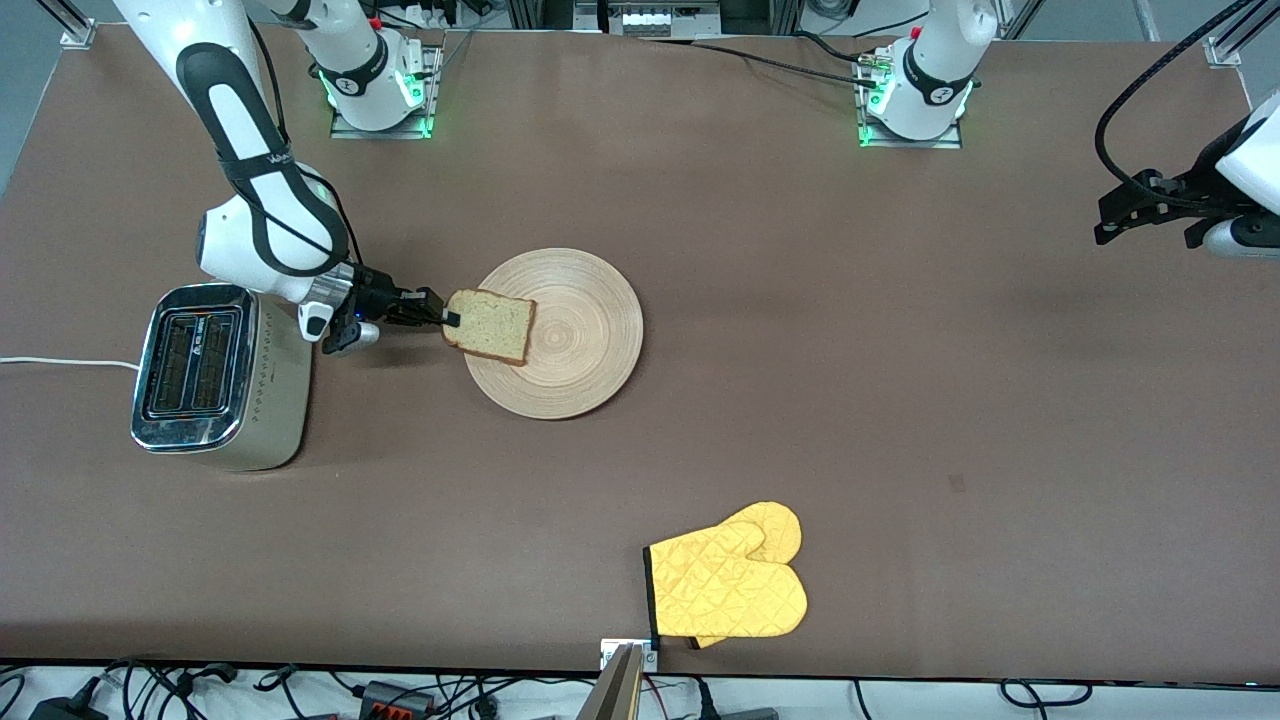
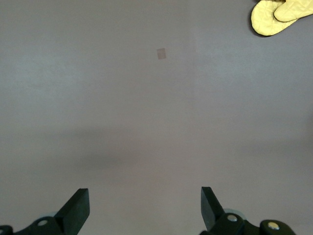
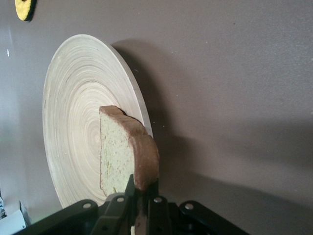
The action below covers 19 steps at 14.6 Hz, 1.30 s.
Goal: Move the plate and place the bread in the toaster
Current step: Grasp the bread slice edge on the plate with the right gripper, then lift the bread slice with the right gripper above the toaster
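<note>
My right gripper (image 1: 447, 318) is clamped on the crust of the square speckled brown bread slice (image 1: 492, 325), over the rim of the round pale-wood plate (image 1: 580, 340). Next I must carry it to the chrome two-slot toaster (image 1: 215, 375) beside my wrist. My left gripper (image 2: 144, 205) waits, jaws apart, over bare desk (image 2: 146, 107).

The large round wooden plate (image 1: 575, 340) is set near the middle of the brown counter (image 1: 900, 400). The square slice of speckled bread (image 1: 491, 325) is held at its edge in the closed right hand (image 1: 440, 316), over the plate's rim toward the right arm's end. The boxy chrome two-slot toaster (image 1: 215, 375) stands beside the plate at that end. The yellow quilted oven mitts (image 1: 728, 585) lie nearer the front camera. The left hand (image 2: 145, 208) is kept open above bare counter at the left arm's end.
</note>
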Tool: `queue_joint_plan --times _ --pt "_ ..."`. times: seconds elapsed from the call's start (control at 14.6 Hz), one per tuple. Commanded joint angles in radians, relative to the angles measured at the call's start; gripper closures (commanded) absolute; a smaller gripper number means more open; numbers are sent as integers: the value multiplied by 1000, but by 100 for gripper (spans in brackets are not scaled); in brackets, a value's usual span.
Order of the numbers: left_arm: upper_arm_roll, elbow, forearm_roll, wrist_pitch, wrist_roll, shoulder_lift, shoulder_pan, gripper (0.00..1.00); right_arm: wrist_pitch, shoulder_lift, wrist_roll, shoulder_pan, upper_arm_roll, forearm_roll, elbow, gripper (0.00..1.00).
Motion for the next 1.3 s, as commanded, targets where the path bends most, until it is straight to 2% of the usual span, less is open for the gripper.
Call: queue_joint_plan --times 0.0,0.27,0.48,0.62,0.75,0.96,1.09,1.23 --pt "1 18 3 -18 -6 5 3 0 -1 -12 -42 2 -1 37 6 100" --pt "1 18 3 -18 -6 5 2 0 1 -44 3 1 -7 -11 37 100" --pt "1 18 3 -18 -6 5 3 0 -11 -48 157 -2 -7 -187 116 100" --pt "1 18 3 -18 -6 5 3 0 -108 -61 277 -13 -14 -307 173 100" --pt "1 18 3 -20 -6 5 11 0 -273 -81 354 -39 -69 -466 260 100" --pt "1 18 3 -20 -6 7 13 0 -667 -78 519 -53 -171 -706 534 100" --pt "1 18 1 -20 -6 8 13 0 -872 -61 608 -73 -192 -806 722 100" --pt "1 18 3 -20 -6 8 14 0 -1083 -3 627 -82 -195 -974 938 100"
